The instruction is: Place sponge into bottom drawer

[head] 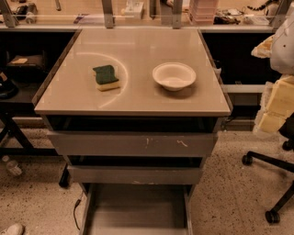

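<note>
The sponge (106, 77), a dark green scouring top over yellow foam, lies on the left half of the beige cabinet top (133, 98). The bottom drawer (137, 209) is pulled out at the foot of the cabinet, and its flat grey floor is bare. My gripper (272, 78) hangs at the right edge of the view, beside and off the cabinet's right side, far from the sponge. Its pale yellow padded fingers (277, 104) stand apart and hold nothing.
A white bowl (174, 75) sits on the top, right of the sponge. Two upper grey drawers (133, 144) are slightly ajar. An office chair base (271, 183) stands on the floor at the right. A cluttered bench (138, 11) runs behind.
</note>
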{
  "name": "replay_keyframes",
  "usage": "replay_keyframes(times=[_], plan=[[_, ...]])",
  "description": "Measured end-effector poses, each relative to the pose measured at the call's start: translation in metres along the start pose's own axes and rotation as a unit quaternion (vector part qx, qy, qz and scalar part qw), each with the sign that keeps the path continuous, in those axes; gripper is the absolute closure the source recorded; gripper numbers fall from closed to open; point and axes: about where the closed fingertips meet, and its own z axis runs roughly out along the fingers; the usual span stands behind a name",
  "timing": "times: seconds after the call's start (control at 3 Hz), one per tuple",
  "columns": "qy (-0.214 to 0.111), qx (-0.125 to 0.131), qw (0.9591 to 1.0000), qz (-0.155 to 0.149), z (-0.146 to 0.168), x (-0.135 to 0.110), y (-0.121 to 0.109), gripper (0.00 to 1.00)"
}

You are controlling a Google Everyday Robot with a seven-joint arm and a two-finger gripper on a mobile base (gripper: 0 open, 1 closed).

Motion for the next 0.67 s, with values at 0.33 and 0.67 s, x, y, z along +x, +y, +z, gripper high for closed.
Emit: replay_keyframes(times=[0.33,0.67], plan=[[0.000,0.000,1.0000,0.000,0.0000,0.0000,0.0000,0.00],[-0.014,-0.007,0.9998,0.010,0.0011,-0.0029,-0.0009,0.00]])
